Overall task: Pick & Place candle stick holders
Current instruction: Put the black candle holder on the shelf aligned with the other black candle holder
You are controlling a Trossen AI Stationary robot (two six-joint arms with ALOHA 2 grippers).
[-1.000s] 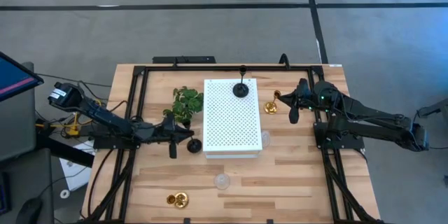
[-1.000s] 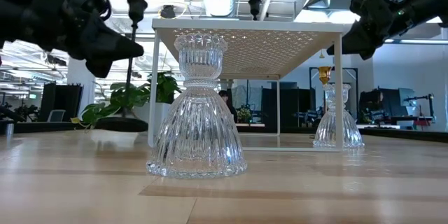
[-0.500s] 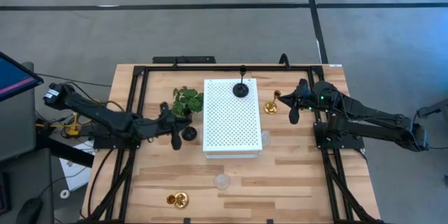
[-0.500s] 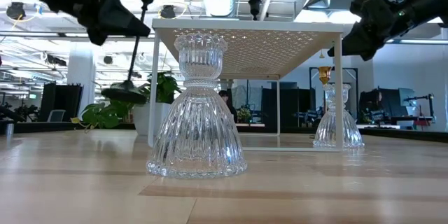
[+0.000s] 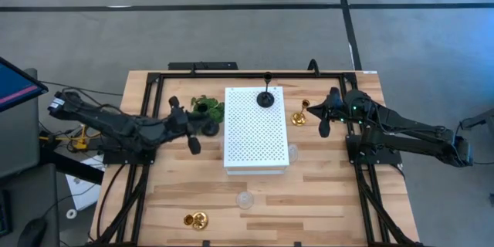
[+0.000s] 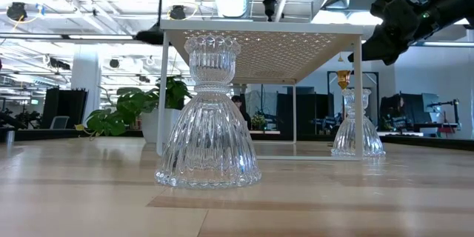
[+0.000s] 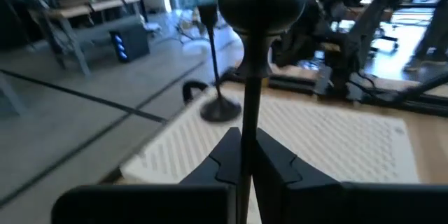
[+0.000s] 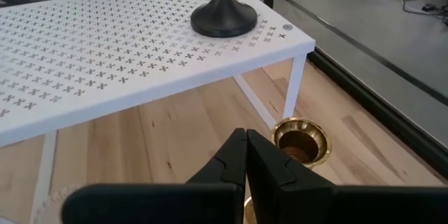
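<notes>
My left gripper (image 5: 199, 128) is shut on a black thin-stemmed candle stick holder (image 5: 210, 129), held high beside the left side of the white perforated board (image 5: 255, 150). In the low view its round base (image 6: 152, 35) hangs about level with the board's top. A second black holder (image 5: 265, 98) stands on its base on the board's far end. My right gripper (image 5: 315, 116) is shut and empty, above and just right of a gold holder (image 8: 301, 140). A second gold holder (image 5: 195, 220) and two clear glass holders (image 5: 245, 199) (image 5: 292, 153) are on the table. My left gripper pinches the black holder's thin stem (image 7: 243, 140) between its two fingers, below the cup (image 7: 262, 0). The fingers come level from the table's left and lie across the stem. The holder hangs about upright, lifted clear of the table.
A green leafy potted plant stands by the far part of the board's left side, just beyond the held holder. A black frame (image 5: 154, 85) runs along the table's far and side edges. Bare wood shows at the near right of the table.
My left gripper has gone up and toward the table's far edge with the black holder. The holder has been lifted clear of the table, from beside the board's near left corner to about the height of the board's top.
</notes>
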